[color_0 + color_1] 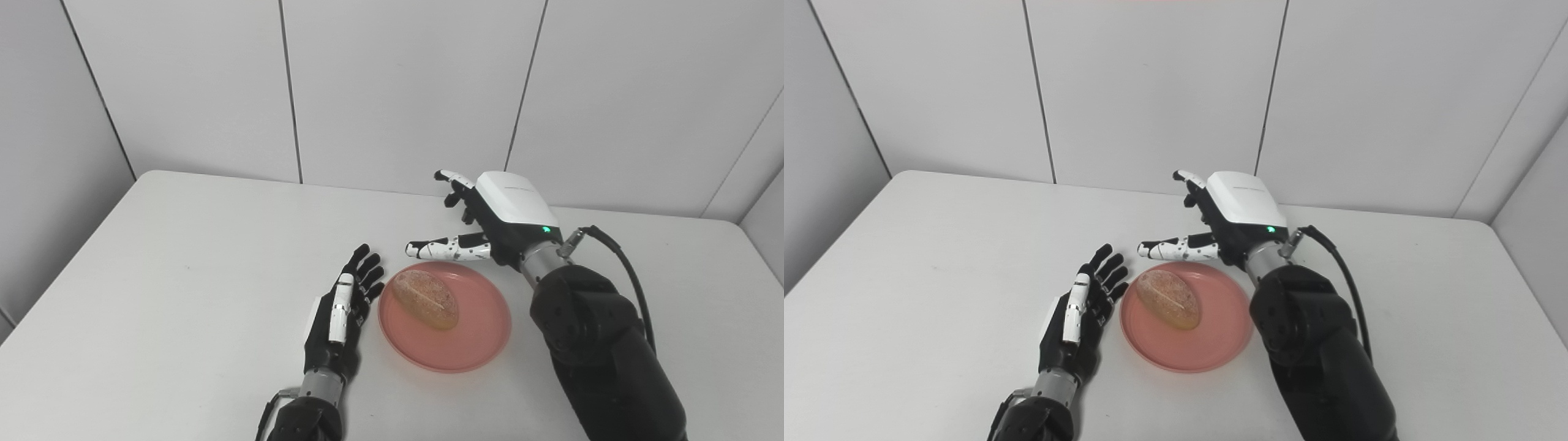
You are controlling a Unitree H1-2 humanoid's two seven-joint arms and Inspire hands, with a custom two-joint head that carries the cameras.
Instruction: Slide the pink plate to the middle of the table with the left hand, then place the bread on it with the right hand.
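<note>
The pink plate (471, 343) lies near the middle of the white table, toward the front. A golden oval bread roll (425, 299) rests on its left half. My left hand (343, 309) stands open just left of the plate's rim, fingers straight and pointing away, holding nothing. Behind the plate, my right hand (490, 217) hovers open, its fingers spread and its thumb reaching left over the plate's far edge, apart from the bread.
The white table (184, 263) runs to grey wall panels at the back and sides. My right forearm (600, 355) and its cable cross the space right of the plate.
</note>
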